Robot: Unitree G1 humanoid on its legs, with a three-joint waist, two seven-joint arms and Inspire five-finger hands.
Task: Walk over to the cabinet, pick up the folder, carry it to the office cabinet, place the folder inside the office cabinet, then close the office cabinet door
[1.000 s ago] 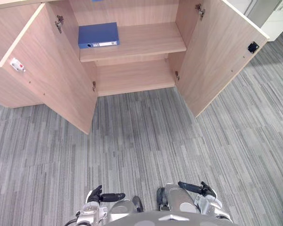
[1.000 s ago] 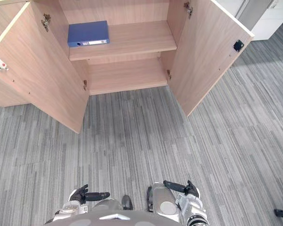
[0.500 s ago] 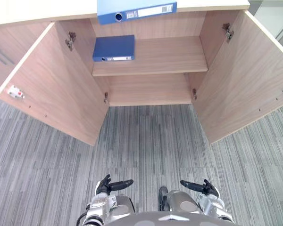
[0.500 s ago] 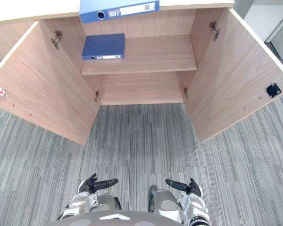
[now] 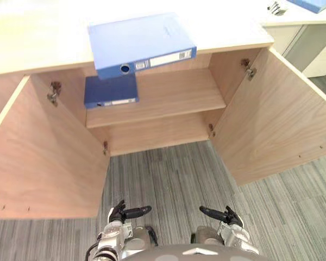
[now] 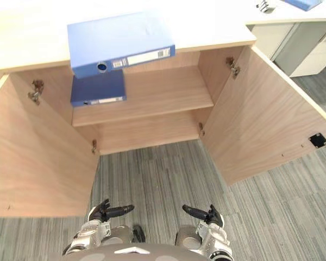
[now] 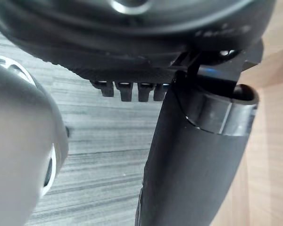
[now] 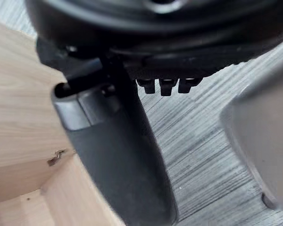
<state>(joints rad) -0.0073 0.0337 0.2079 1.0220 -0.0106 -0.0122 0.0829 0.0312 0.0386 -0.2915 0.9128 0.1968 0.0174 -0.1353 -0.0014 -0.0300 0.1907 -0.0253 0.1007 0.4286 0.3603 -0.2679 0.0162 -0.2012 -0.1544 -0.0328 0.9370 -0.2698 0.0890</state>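
A blue folder (image 5: 141, 46) lies flat on the pale top of the wooden cabinet (image 5: 32, 43), its spine facing me. A second blue folder (image 5: 111, 91) lies on the upper shelf (image 5: 168, 95) inside, just below the first. Both cabinet doors stand wide open. My left hand (image 5: 119, 213) and right hand (image 5: 227, 217) hang low over the carpet in front of the cabinet, well short of it. Both are open with relaxed fingers and hold nothing. In the wrist views the left thumb (image 7: 198, 155) and right thumb (image 8: 118, 155) stick out over the carpet.
The open left door (image 5: 43, 157) and right door (image 5: 277, 130) flank the grey carpet (image 5: 174, 185) before the cabinet. The lower shelf (image 5: 157, 136) is bare. At the far right stands a white unit (image 5: 309, 43) with another blue folder (image 5: 315, 4) on it.
The whole picture has shifted: the camera now looks higher and closer, so the cabinet top and its folder show in full. Both hands stay low and empty.
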